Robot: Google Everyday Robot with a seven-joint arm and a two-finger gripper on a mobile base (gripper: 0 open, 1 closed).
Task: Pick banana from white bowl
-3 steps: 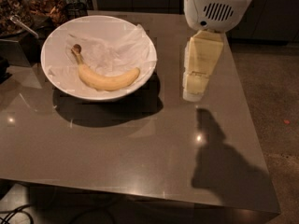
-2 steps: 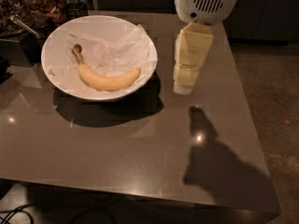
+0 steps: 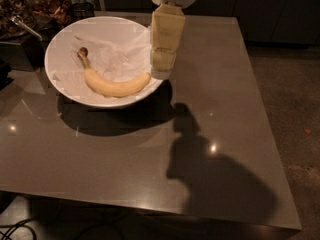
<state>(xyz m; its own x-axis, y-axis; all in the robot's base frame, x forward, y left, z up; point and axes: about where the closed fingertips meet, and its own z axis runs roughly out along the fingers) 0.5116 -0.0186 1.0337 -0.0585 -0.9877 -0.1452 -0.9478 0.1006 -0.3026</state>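
Approach step: gripper [image 3: 161,69] hanging over rim of white bowl [image 3: 48,64], just beside blunt end of banana [image 3: 117,86], opening not discernible. Banana lying untouched on paper [image 3: 115,54] inside bowl. Next, by judgement: shift inward, descend onto banana's middle, clamp.

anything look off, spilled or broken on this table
Nothing stands out. The banana lies whole on the paper in the white bowl, which sits level on the table; the end effector hangs by the bowl's right rim.
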